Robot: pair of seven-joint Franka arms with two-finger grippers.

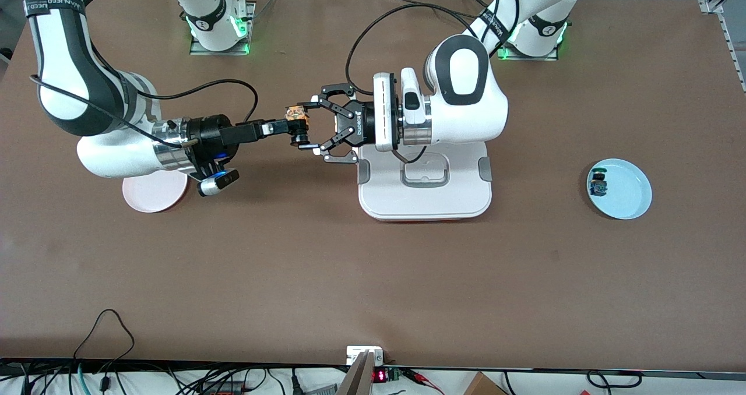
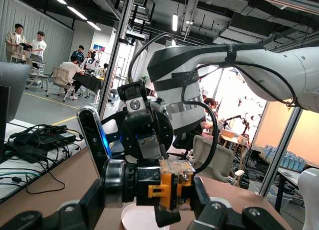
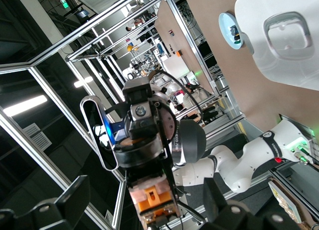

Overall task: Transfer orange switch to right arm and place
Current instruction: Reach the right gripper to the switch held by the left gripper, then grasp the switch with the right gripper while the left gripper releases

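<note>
The orange switch [image 1: 297, 124] is up in the air over the table, between the pink plate [image 1: 152, 196] and the white case [image 1: 425, 200]. My left gripper [image 1: 305, 124] is shut on it end to end: one finger presses the black and silver end, the other the orange end [image 2: 172, 187]. My right gripper [image 1: 291, 129] faces it, turned so its fingers stand above and below the switch. It is open, and in the right wrist view the switch [image 3: 155, 202] sits between its fingers [image 3: 75, 200] with a gap on each side.
The white case with a handle lies under the left arm's wrist. A light blue plate [image 1: 628, 200] toward the left arm's end holds a small green and blue switch [image 1: 598, 183]. The pink plate lies partly under the right arm.
</note>
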